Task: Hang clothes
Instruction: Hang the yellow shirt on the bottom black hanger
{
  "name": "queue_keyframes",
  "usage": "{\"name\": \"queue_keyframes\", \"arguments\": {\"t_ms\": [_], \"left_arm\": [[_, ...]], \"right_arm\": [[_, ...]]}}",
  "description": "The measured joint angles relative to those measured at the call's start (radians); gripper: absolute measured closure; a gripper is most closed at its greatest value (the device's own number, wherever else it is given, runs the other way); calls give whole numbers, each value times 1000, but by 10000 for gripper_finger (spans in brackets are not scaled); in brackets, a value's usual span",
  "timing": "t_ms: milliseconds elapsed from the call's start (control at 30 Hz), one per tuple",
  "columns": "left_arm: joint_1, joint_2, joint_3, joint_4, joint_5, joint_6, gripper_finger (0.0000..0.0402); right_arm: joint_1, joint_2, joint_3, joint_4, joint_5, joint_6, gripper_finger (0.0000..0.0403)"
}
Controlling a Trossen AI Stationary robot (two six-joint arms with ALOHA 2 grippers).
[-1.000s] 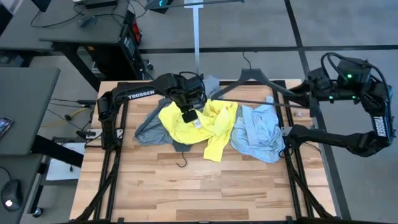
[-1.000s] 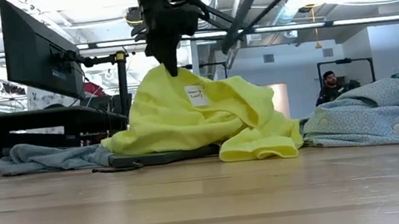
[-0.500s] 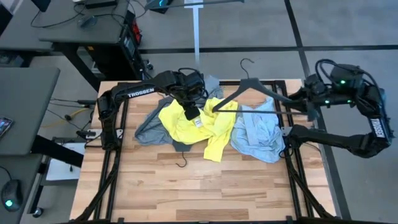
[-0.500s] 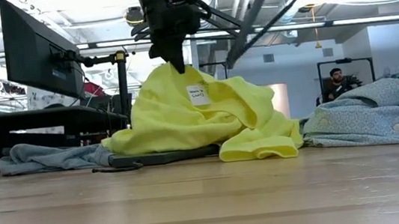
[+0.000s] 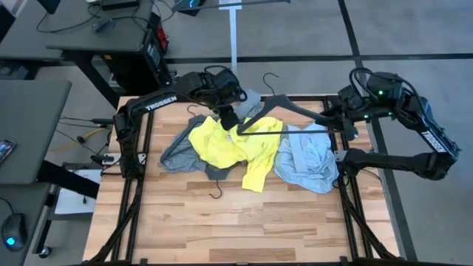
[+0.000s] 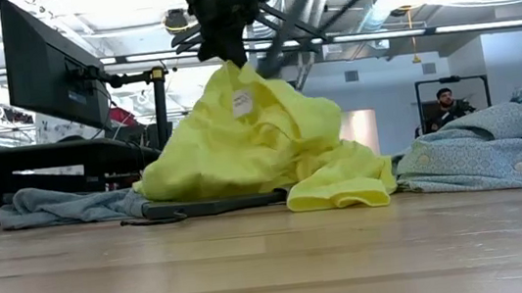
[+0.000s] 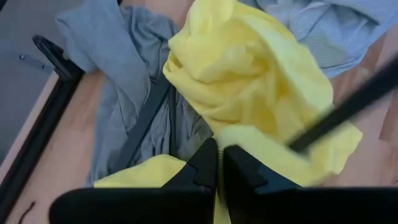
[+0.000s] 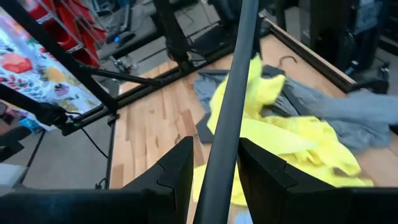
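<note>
The neon-yellow T-shirt lies heaped mid-table and is drawn up into a peak. My left gripper is shut on it at that peak. The grey T-shirt lies partly under it on the left. The pale light-blue shirt lies crumpled on the right. My right gripper is shut on a black hanger held above the table. The hanger's left tip reaches the yellow shirt beside my left gripper. My left gripper pinches a fold of the yellow T-shirt's fabric between its two fingers, from above, pointing down. The fold is raised; the rest of the shirt lies on the table and on the grey T-shirt. My right gripper pinches the hanger's right end between its two fingers, coming level from the table's right side. The hanger's bar runs out between the fingers toward the yellow shirt, so the fingers lie along it. The hanger is lifted clear of the table.
A second black hanger lies under the grey and yellow shirts, its hook sticking out toward the near edge. Black frame rails run along the table's left and right sides. The near half of the table is bare wood.
My left gripper has gone up and toward the far edge, pulling the yellow shirt's peak higher while the rest stays on the table. My right gripper has moved toward the table's left with the hanger, which has swung until its left tip reaches the yellow shirt.
</note>
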State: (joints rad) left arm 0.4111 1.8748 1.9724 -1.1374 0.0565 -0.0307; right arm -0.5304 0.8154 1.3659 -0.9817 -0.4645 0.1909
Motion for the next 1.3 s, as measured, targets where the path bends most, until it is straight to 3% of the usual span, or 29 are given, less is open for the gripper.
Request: {"name": "queue_keyframes", "arguments": {"t_ms": [500, 633, 800, 1067, 1300], "left_arm": [[80, 0, 0, -41, -12, 65, 401], [88, 0, 0, -36, -7, 81, 401], [83, -19, 17, -84, 39, 114, 401], [82, -36, 18, -99, 42, 140, 401], [82, -37, 50, -89, 86, 134, 401]], "right_arm": [[35, 139, 162, -4, 20, 3, 299], [40, 180, 162, -19, 21, -23, 299], [47, 236, 157, -38, 119, -84, 299], [71, 273, 159, 104, 125, -87, 299], [152, 337, 159, 98, 133, -94, 299]]}}
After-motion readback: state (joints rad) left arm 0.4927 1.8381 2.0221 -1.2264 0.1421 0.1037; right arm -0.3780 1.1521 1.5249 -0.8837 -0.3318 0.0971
